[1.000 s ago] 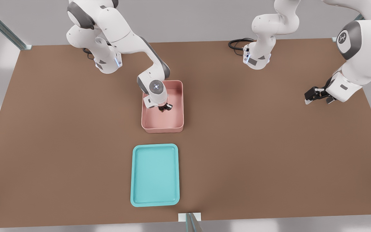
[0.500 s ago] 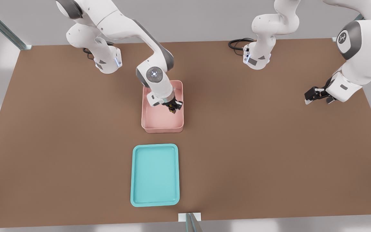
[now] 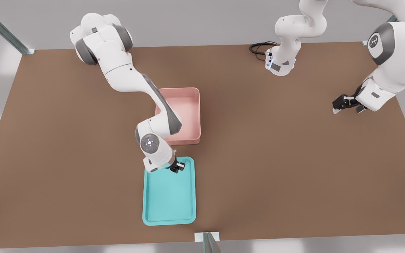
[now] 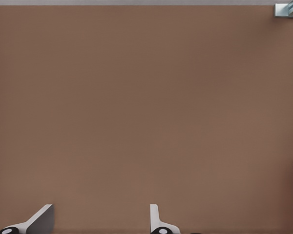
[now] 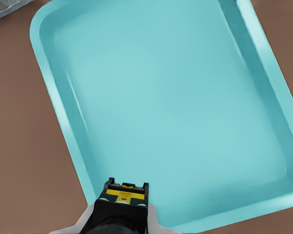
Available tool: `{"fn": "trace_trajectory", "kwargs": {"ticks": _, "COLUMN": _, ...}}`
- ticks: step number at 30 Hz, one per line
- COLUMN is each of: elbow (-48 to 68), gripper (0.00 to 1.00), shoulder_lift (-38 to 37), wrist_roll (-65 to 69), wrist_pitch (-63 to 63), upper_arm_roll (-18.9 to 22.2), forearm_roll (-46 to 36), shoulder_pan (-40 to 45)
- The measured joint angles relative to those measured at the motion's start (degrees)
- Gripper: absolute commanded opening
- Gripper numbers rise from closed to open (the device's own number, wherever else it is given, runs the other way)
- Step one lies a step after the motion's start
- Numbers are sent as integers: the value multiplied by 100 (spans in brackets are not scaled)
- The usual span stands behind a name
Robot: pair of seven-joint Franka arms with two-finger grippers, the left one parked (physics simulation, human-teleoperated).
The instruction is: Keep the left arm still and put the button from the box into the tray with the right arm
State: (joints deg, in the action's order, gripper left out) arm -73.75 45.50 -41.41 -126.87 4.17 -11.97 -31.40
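Observation:
My gripper hangs over the far end of the turquoise tray, shut on the button. In the right wrist view the button shows as a yellow cap on a dark base pinched between the pale grey fingers, above the tray's rim. The pink box lies just beyond the tray in the front view, partly covered by the right arm's forearm. No button shows inside the visible part of the box.
The brown table carries only the box and tray. The parked arm's black gripper hovers at the front view's right. A metal post stands at the near table edge.
My gripper lifted out of the pink box with the button and swung toward the near side, arriving over the tray's far end.

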Motion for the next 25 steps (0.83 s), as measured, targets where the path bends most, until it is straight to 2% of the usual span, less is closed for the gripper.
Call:
{"fn": "trace_trajectory", "kwargs": {"ticks": 1, "elbow": 47, "gripper": 45, "shoulder_lift": 44, "wrist_roll": 112, "wrist_pitch": -50, "upper_arm_roll": 2, "forearm_roll": 1, "shoulder_pan": 15}}
{"fn": "trace_trajectory", "kwargs": {"ticks": 2, "elbow": 84, "gripper": 100, "shoulder_lift": 71, "wrist_roll": 208, "wrist_pitch": -86, "upper_arm_roll": 7, "forearm_roll": 16, "shoulder_pan": 22}}
{"fn": "trace_trajectory", "kwargs": {"ticks": 10, "elbow": 454, "gripper": 100, "shoulder_lift": -210, "wrist_roll": 955, "wrist_pitch": 226, "upper_arm_roll": 5, "forearm_roll": 64, "shoulder_pan": 221}}
{"fn": "trace_trajectory", "kwargs": {"ticks": 11, "elbow": 474, "gripper": 100, "shoulder_lift": -575, "wrist_roll": 1047, "wrist_pitch": 546, "upper_arm_roll": 2, "forearm_roll": 72, "shoulder_pan": 266}}
{"fn": "trace_trajectory", "kwargs": {"ticks": 14, "elbow": -117, "gripper": 100, "shoulder_lift": -2641, "wrist_roll": 1363, "wrist_pitch": 2004, "upper_arm_roll": -52, "forearm_roll": 101, "shoulder_pan": 755}}
{"fn": "trace_trajectory", "kwargs": {"ticks": 16, "elbow": -259, "gripper": 100, "shoulder_lift": -3402, "wrist_roll": 1579, "wrist_pitch": 2737, "upper_arm_roll": -46, "forearm_roll": 522, "shoulder_pan": 1232}}
{"fn": "trace_trajectory", "kwargs": {"ticks": 20, "elbow": -74, "gripper": 100, "shoulder_lift": -3534, "wrist_roll": 1996, "wrist_pitch": 3775, "upper_arm_roll": -34, "forearm_roll": 1191, "shoulder_pan": 1673}}
{"fn": "trace_trajectory", "kwargs": {"ticks": 25, "elbow": 228, "gripper": 100, "shoulder_lift": -3246, "wrist_roll": 2514, "wrist_pitch": 4307, "upper_arm_roll": -37, "forearm_roll": 1057, "shoulder_pan": 2306}}
